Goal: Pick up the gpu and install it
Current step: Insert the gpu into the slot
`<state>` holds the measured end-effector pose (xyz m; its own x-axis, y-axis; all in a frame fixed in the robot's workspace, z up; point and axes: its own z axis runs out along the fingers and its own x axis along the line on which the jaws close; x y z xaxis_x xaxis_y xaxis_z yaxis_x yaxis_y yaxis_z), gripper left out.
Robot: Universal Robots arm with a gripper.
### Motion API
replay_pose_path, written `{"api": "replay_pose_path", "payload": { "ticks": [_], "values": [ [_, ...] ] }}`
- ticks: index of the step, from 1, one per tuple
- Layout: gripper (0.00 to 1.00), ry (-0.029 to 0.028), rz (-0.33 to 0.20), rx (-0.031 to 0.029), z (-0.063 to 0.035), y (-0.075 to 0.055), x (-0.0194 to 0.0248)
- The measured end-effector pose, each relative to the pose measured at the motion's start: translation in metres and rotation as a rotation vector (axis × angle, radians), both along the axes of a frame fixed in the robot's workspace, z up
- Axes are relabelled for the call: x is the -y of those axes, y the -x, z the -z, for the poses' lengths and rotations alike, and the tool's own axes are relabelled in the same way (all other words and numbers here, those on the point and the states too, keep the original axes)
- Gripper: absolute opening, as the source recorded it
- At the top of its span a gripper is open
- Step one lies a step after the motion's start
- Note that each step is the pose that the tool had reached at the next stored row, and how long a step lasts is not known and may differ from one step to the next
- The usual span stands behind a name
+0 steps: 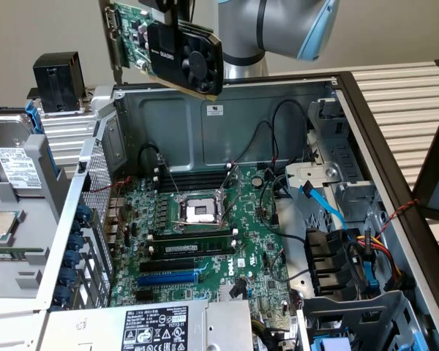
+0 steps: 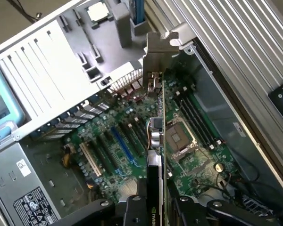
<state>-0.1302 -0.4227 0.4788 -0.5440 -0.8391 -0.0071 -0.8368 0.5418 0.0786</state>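
**GPU held up over the open case**

Your gripper (image 1: pixel 177 16) is clamped on the gpu (image 1: pixel 172 50). The card hangs tilted beneath the fingers, with its silver bracket (image 2: pixel 161 44) at the end farthest from your grip. Well below the hand, the motherboard (image 1: pixel 197 245) lies in the open case (image 1: pixel 168 117), with its CPU socket (image 2: pixel 178 136) in view beside the card.

The fingers (image 2: pixel 133 209) grip the gpu (image 2: pixel 155 150) edge-on over the motherboard (image 2: pixel 108 165).

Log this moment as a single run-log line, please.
pincer: shut on gpu | gpu: held above open case, not seated | motherboard: below gpu
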Motion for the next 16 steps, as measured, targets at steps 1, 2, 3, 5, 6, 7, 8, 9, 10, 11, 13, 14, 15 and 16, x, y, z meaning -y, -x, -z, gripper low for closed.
{"api": "replay_pose_path", "payload": {
  "ticks": [1,2,3,5,6,7,8,9,10,11,13,14,15,16],
  "values": [
    [0.27,-0.0001,-0.018,0.0000,0.0001,0.0000,0.0000],
    [0.27,-0.0001,-0.036,0.0001,0.0001,0.0000,0.0000],
    [0.27,-0.0001,-0.054,0.0001,0.0002,0.0000,0.0000],
    [0.27,0.0000,-0.090,0.0000,0.0002,0.0000,0.0000],
    [0.27,-0.0001,-0.110,0.0000,0.0003,0.0000,0.0000],
    [0.27,-0.0002,-0.126,0.0000,0.0004,0.0000,0.0000],
    [0.27,-0.0002,-0.140,0.0001,0.0005,-0.0002,0.0000],
    [0.27,-0.0001,-0.150,0.0000,0.0006,-0.0005,0.0000],
    [0.27,0.0001,-0.159,-0.0001,0.0006,-0.0011,-0.0002],
    [0.27,-0.0001,-0.165,0.0000,0.0007,-0.0016,-0.0004],
    [0.27,0.0000,-0.178,0.0000,0.0009,-0.0025,-0.0008],
    [0.27,-0.0001,-0.186,0.0001,0.0010,-0.0028,-0.0009],
    [0.27,-0.0002,-0.197,0.0001,0.0011,-0.0028,-0.0010],
    [0.27,-0.0002,-0.214,0.0001,0.0011,-0.0028,-0.0009]
  ]
}}
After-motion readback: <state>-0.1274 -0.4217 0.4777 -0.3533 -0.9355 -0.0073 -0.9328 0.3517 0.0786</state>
